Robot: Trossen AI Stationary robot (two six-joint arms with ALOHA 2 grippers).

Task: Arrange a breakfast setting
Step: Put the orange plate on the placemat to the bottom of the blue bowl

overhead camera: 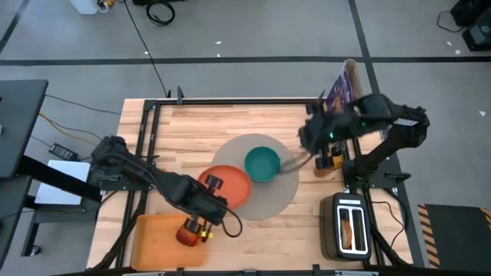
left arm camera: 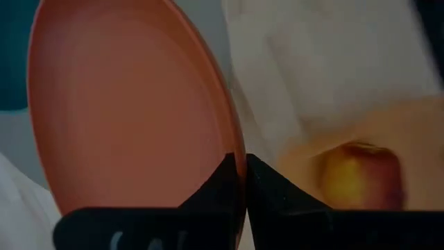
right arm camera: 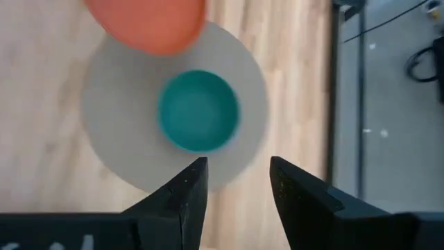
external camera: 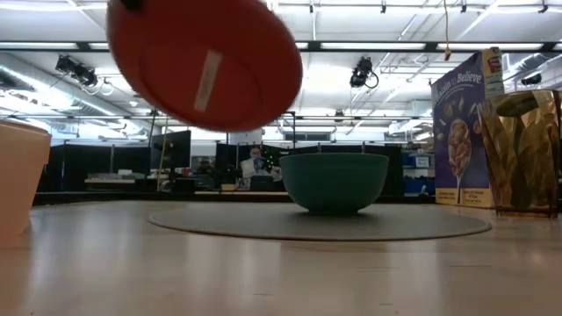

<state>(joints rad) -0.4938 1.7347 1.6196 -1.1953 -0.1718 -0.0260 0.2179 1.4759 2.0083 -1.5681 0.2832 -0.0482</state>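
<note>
High view – left claw [overhead camera: 205,186] grips orange plate [overhead camera: 230,185] aloft.

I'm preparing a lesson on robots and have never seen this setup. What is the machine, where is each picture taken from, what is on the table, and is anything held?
It is a robot with two dark arms at a wooden table. One picture looks straight down, one looks level across the tabletop, and two come from cameras on the wrists. The left gripper has its jaws shut on the rim of an orange plate, lifted over the edge of a round grey placemat. A teal bowl sits on the placemat. A red apple lies on an orange cutting board; a toaster stands beside. The right gripper hangs above the placemat, jaws apart, empty.
</note>
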